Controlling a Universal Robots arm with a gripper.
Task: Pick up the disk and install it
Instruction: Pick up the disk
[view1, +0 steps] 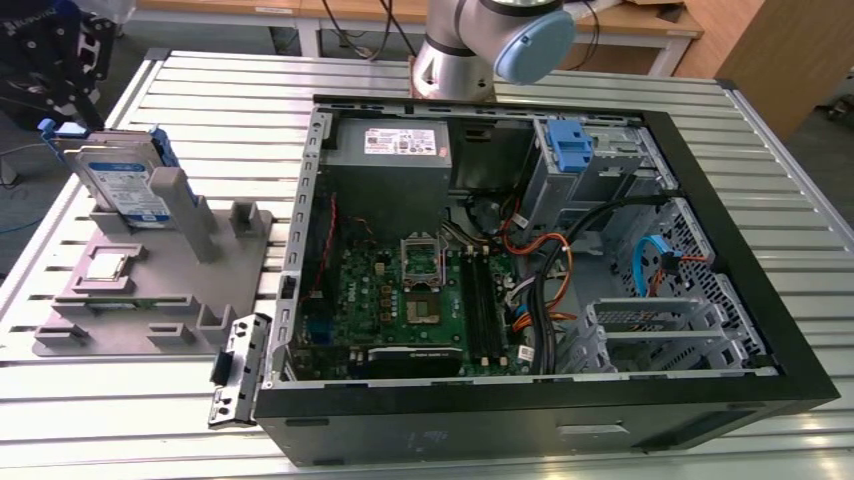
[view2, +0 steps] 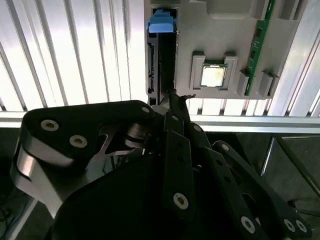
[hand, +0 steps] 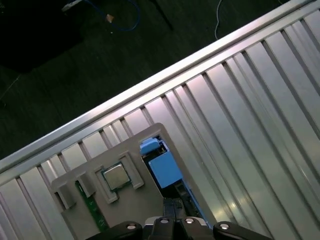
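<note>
Where the ribbed aluminium tabletop (view1: 200, 100) meets the exterior view's left, the disk (view1: 127, 190) stands on edge in a grey slotted holder (view1: 174, 290), label showing. Second wrist view: the black gripper (view2: 174, 97), jaws clenched empty, hangs near its thin edge. First wrist view: its blue frame (hand: 162, 170).

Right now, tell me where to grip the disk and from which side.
Probably grip the disk by its exposed top edge, pinching across its two flat faces, coming from above: it stands upright in the grey holder, whose posts block its lower sides.
</note>
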